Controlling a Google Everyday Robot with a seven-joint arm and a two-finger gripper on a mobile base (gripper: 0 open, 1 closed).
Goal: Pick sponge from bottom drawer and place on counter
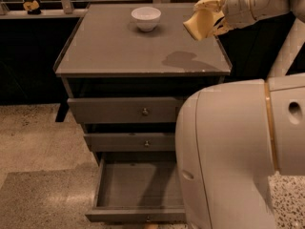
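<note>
My gripper is at the upper right, above the counter's right edge. It is shut on the pale-yellow sponge, which hangs in the air over the counter's back right part and casts a shadow on the top. The bottom drawer is pulled open below the two upper drawers, and its visible inside is bare grey. My arm's large white body hides the drawer's right part.
A white bowl stands on the counter near its back middle. The two upper grey drawers are slightly ajar. A small yellow object lies on a ledge at the far left. Speckled floor lies around the cabinet.
</note>
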